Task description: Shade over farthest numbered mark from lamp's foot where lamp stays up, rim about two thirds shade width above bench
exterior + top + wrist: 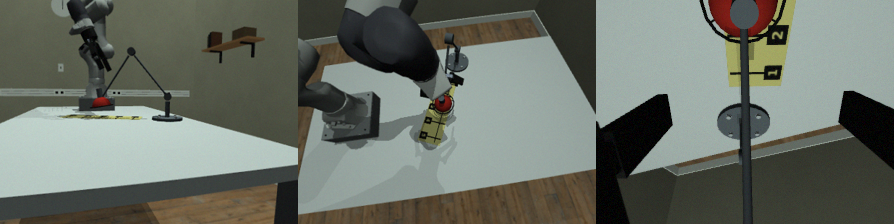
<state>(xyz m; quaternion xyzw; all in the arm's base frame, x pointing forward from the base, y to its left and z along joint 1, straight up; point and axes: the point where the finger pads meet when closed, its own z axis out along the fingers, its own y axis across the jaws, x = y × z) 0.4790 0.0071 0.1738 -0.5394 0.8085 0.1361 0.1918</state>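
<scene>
The lamp's red shade hangs clear of the bench above the yellow numbered strip, rim slightly tilted. The rim's gap looks near half the shade's width; exact height is unclear. In the wrist view, mark 2 shows beside the rim and mark 1 lies nearer the foot. The exact mark below is unclear. My gripper is open and empty, above the upper rod, which crosses between its fingers in the wrist view.
The lamp's elbow stands high between the shade and the foot. The robot's base is on the white bench. A wall shelf holds boxes at the right.
</scene>
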